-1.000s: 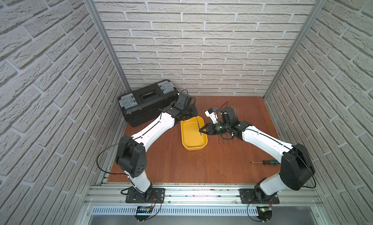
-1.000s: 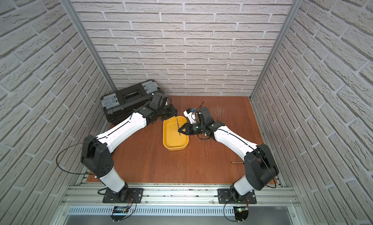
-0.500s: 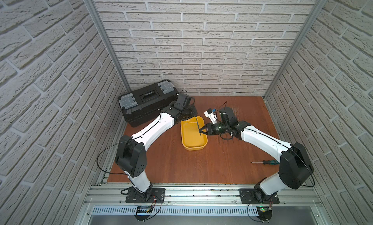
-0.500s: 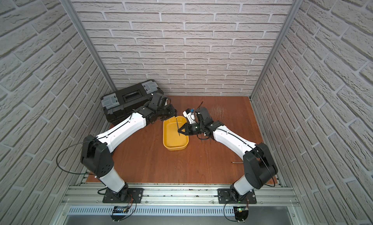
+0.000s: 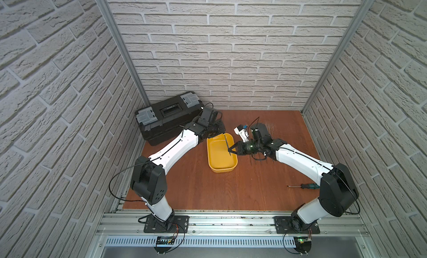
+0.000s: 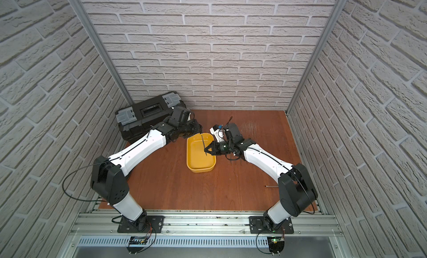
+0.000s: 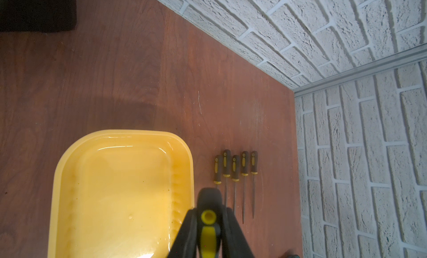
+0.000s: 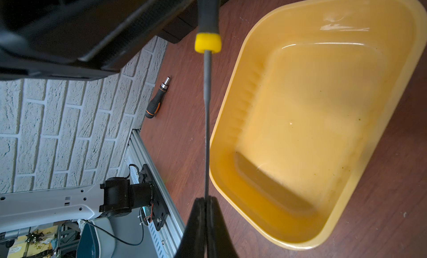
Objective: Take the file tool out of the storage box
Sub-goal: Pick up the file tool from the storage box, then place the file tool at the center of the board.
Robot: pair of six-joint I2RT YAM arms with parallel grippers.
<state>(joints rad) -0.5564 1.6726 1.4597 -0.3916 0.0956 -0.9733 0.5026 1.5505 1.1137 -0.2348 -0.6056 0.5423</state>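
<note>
Over the storage box [image 8: 251,90], the shaft tip of the file tool [image 8: 207,120] is pinched by the right fingers [image 8: 195,226]; farther back, its handle is clamped by the left fingers [image 7: 187,236]. One grip should be eased before it is carried out sideways

Both top views high at front, looking down over whole table [image 5: 231,187]; wrist views close, sharing storage box [image 7: 127,133]
</note>
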